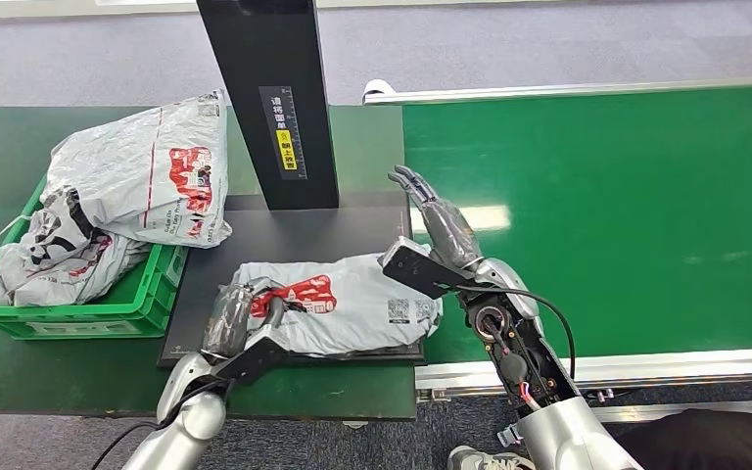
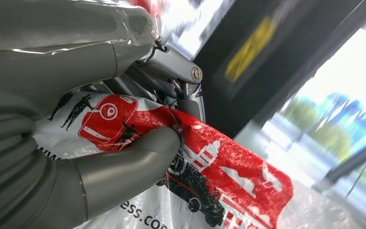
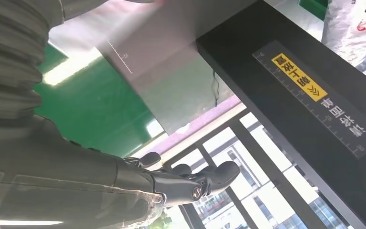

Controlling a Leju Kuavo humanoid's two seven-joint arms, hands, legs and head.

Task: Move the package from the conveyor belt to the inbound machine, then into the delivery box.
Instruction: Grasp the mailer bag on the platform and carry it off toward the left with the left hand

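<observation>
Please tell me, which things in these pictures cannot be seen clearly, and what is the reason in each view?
- Package over the black platform: the printed codes are too small to read in the head view.
- Package underside: facing away in the head view.
- Left hand: its fingertips are hidden by the bag's folds in the left wrist view.
- Green crate: its inside is covered by two bags.
- Left wrist background: blurred.

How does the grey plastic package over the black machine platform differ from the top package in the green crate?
The platform package is held up, gripped by the left hand; the crate package lies untouched, heaped on another in the green crate. Both are grey with red print.
</observation>
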